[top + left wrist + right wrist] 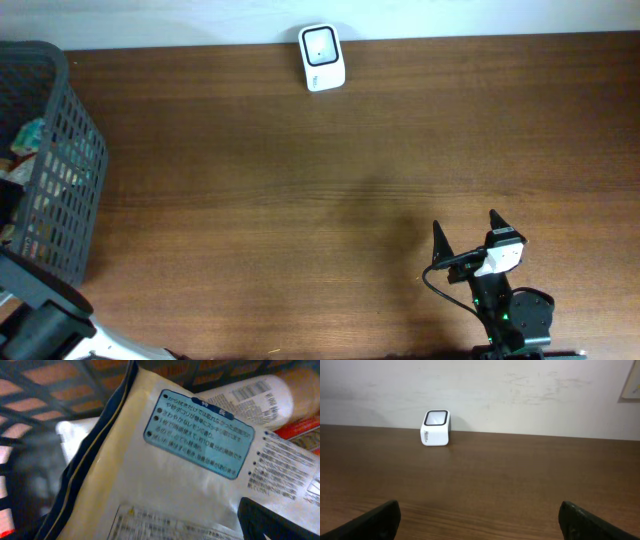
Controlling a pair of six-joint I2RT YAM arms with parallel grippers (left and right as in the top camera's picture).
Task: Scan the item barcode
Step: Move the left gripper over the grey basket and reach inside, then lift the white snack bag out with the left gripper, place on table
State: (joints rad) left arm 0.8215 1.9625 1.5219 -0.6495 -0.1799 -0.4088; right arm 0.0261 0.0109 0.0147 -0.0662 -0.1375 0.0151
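Observation:
The left wrist view is filled by the item, a cream packet with a navy edge and a blue printed label, lying inside the basket. My left gripper hovers close over it, open; only its right finger shows, above the packet's lower corner. A second pack with a barcode lies behind. The white scanner stands at the table's far edge, and the right wrist view has the scanner far ahead. My right gripper rests open and empty at the front right, and in its own view the right gripper frames bare table.
A dark mesh basket holding several packs stands at the table's left edge; its wall rises behind the packet. A red pack lies at the right. My left arm enters from the bottom left. A pale wall backs the table.

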